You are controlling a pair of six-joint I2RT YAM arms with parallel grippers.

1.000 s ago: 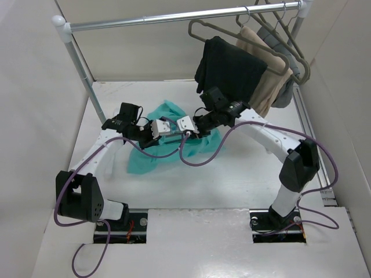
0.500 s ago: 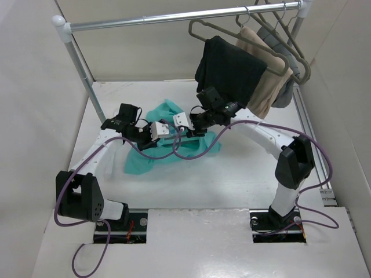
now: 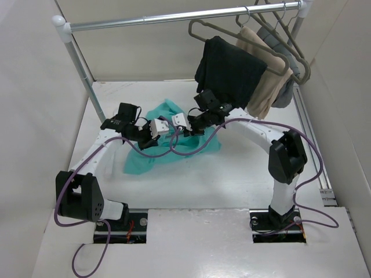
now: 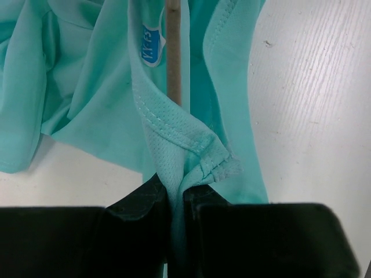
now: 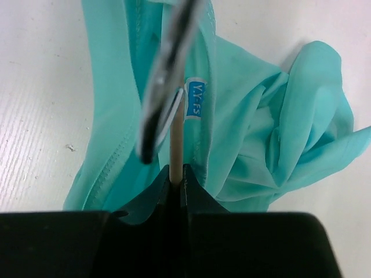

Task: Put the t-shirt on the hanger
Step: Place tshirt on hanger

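Top external view: left gripper sat low over the table, tip pointing right at the right gripper, the two almost tip to tip; t-shirt lay crumpled on the table under and around both tips, most of the cloth spilling to the near side of the left gripper, a bunched lobe beyond it.

Left wrist view: left jaws were pressed together on a ribbed edge of the t-shirt, a fold of it rising out of the pinch; just beyond the fingertips the hanger showed as a slim taupe bar running straight away, its near end hidden behind the pinched fold; blue neck label sat just left of that bar.

Right wrist view: right jaws were clamped on the hanger bar, which stood straight out of the pinch; a blurred silver-dark strip crossed in front of it close to the lens, could not tell which part; label sat just right of the bar; cloth lay on both sides of the fingers, a bunched heap off to their right.

Top external, beyond and right of the right gripper: black garment, tan garment and grey garment hung from the rail, apart from the t-shirt; one end of the black garment's hanger showed just left of them.
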